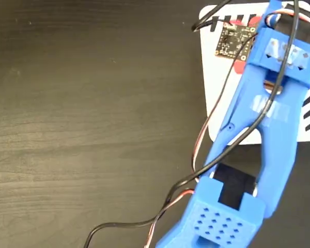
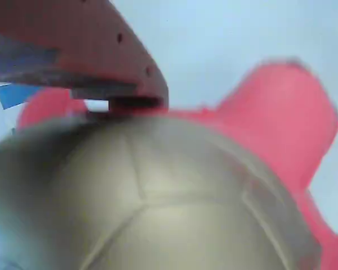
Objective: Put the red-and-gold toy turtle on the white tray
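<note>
The red-and-gold toy turtle (image 2: 174, 191) fills my wrist view, gold shell low, a red limb at two o'clock, pale surface behind it. One finger (image 2: 90, 50) presses its shell at eleven o'clock; I cannot tell whether my gripper grips it. In the fixed view my blue arm (image 1: 268, 119) covers the white tray (image 1: 217, 77) at two o'clock on the dark table (image 1: 82, 129).

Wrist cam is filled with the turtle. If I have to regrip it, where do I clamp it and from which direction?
Clamp across the gold domed shell of the red-and-gold toy turtle, coming straight down from above. The shell is the broad, rounded bulk; the coral-red limb sticks out to the side and looks soft and thin. In the fixed view the arm already hangs over the white tray, so a top approach is likely clear.
</note>
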